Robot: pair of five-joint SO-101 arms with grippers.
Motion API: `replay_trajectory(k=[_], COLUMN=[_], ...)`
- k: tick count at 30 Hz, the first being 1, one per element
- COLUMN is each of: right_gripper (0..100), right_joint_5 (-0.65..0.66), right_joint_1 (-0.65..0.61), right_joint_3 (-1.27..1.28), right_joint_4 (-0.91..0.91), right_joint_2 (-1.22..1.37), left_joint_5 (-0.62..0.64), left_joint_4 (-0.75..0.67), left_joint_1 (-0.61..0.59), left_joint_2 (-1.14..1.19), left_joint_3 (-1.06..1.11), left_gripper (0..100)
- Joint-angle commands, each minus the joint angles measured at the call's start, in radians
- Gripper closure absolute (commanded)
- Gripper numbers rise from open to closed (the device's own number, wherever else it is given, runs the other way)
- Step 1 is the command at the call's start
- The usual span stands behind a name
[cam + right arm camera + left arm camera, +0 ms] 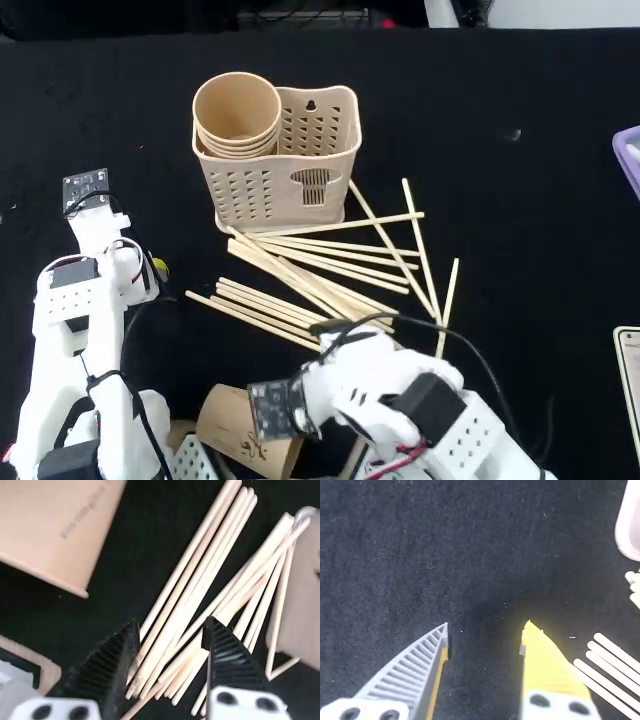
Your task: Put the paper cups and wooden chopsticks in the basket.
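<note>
Wooden chopsticks [195, 580] fan out under your right gripper [171, 625], jaws apart; clamp a crossed bunch and some may slip before the basket [270, 190]; left gripper [486, 625] gapes too

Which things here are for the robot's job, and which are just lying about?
For the job: basket, stacked cups inside it, cup lying on its side, loose chopsticks.
Lying about: purple thing, pale board.

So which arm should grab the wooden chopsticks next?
Right: the right gripper, open, hangs over the pale wooden chopsticks; the left gripper is over bare black table.
</note>
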Motion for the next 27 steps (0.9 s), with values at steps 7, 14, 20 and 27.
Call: replay_trajectory(k=[7,14,20,27], right_gripper=[78.4,80.1,79.7,79.6], right_joint_5=[0.02,-0.081,-0.166,-0.173], right_joint_1=[-0.147,-0.295,-0.43,-0.482], right_joint_3=[-0.18,-0.249,-0.334,-0.504], right_joint_4=[0.123,0.158,0.158,0.273], right_joint_2=[-0.004,0.084,0.317,0.407], left_joint_5=[0.008,0.009,0.009,0.009], left_joint_4=[-0.012,-0.012,-0.012,-0.012], left_joint_1=[-0.01,-0.01,-0.01,-0.01], left_joint_2=[-0.017,-0.017,-0.017,-0.015], left_joint_3=[-0.022,-0.022,-0.022,-0.022], left_gripper=[77,77,77,77])
